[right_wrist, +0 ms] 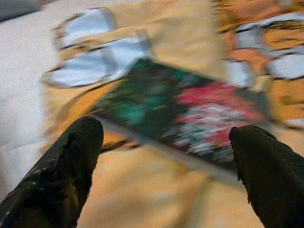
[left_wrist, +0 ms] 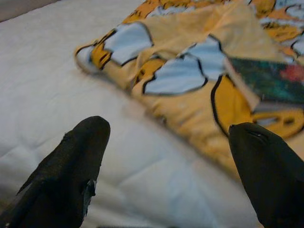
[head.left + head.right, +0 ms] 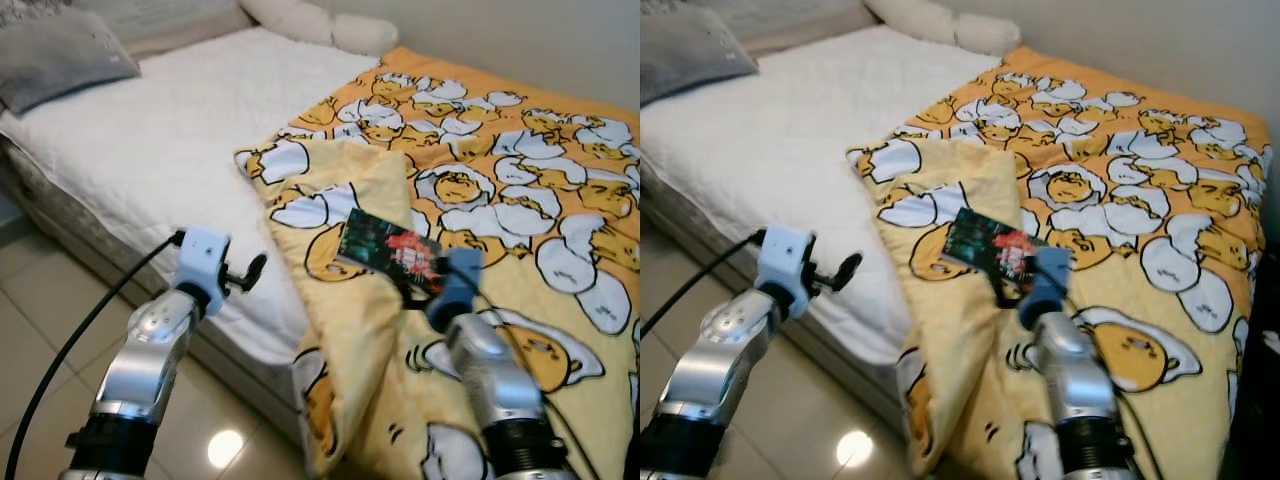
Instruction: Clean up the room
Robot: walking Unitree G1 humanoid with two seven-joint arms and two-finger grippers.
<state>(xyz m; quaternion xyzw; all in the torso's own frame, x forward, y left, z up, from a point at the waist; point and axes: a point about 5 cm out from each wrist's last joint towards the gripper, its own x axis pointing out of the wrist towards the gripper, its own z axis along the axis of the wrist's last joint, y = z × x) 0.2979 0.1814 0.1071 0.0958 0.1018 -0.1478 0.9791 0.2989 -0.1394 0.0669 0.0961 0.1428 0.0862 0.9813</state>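
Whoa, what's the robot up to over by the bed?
It is standing at the side of the bed, tidying up. Its right hand is open and stretched toward a book with a dark green and red cover that lies on the yellow cartoon-print blanket; the fingers are spread on either side of the book but not gripping it yet. Its left hand is also open, held over the edge of the white mattress beside the blanket, holding nothing.

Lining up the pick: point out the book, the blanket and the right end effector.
book (image 3: pixel 388 248), left eye view, cover centre.
blanket (image 3: pixel 520 180), left eye view, flat patterned part.
right end effector (image 1: pixel 166 156), right wrist view, midway between fingertips.
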